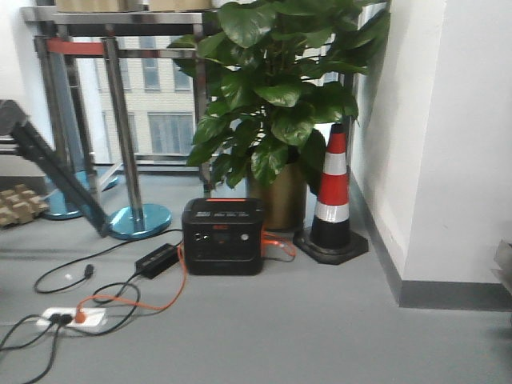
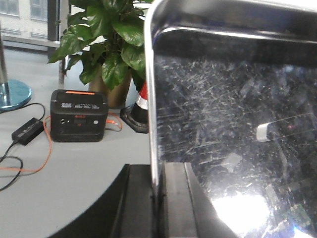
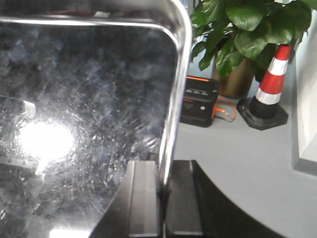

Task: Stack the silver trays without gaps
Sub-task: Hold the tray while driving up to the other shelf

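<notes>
1. The left gripper (image 2: 157, 184) had its fingers (image 2: 141, 201) clamped on the rim of a tray (image 2: 233, 124). The tray's pan lay to the right of them.
2. The right gripper (image 3: 162, 187) was likewise clamped on a tray rim, with the pan lying to its left.
3. Judged: this was one tray, held between the arms by opposite rims and clear of the floor. Neither arm was nearer.
4. Each gripped rim ran straight away from its wrist. The tray's long axis could not be told.
5. Count: one tray. No second tray or stack was in view, and the front view showed no tray at all. Also noted: one cone (image 1: 334, 196), one plant (image 1: 272, 88) and one power box (image 1: 223, 236).
6. Judged: the coming move would need a level, two-armed lowering onto a stack that could not be seen.
</notes>
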`<state>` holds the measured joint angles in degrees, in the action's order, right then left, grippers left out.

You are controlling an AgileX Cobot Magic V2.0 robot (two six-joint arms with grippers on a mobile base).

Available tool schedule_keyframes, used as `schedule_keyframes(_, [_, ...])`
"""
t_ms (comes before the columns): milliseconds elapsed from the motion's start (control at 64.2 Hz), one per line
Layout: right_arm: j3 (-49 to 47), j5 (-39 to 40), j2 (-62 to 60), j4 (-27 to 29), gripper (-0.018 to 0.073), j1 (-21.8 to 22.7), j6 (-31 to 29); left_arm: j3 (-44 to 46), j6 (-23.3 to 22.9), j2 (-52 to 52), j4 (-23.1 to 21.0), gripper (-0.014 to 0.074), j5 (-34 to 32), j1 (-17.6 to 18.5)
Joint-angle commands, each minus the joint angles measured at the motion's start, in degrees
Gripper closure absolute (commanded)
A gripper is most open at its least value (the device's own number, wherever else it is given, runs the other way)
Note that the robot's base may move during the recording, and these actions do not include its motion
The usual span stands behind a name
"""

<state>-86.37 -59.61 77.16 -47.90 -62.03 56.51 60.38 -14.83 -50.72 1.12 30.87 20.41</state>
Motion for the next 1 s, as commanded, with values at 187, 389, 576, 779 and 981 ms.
schedule_keyframes(187, [-0.28, 5.23, -0.38, -0.27, 0.0626, -0.4, -1.07, 0.43, 0.23, 0.08, -1.87, 0.0613, -3.29, 0.58])
schedule_keyframes(389, [-0.28, 5.23, -0.38, -0.27, 0.0626, -0.4, -1.07, 0.43, 0.23, 0.08, -1.87, 0.0613, -3.29, 0.58])
schedule_keyframes(576, [-0.28, 5.23, -0.38, -0.27, 0.0626, -0.4, -1.07, 0.43, 0.23, 0.08, -1.87, 0.0613, -3.29, 0.58])
schedule_keyframes(779, [-0.28, 5.23, -0.38, -0.27, 0.0626, -0.4, -1.07, 0.43, 0.23, 0.08, -1.87, 0.0613, -3.29, 0.58])
schedule_keyframes(981, [-0.28, 5.23, -0.38, -0.27, 0.0626, -0.4, -1.07, 0.43, 0.23, 0.08, -1.87, 0.0613, -3.29, 0.58])
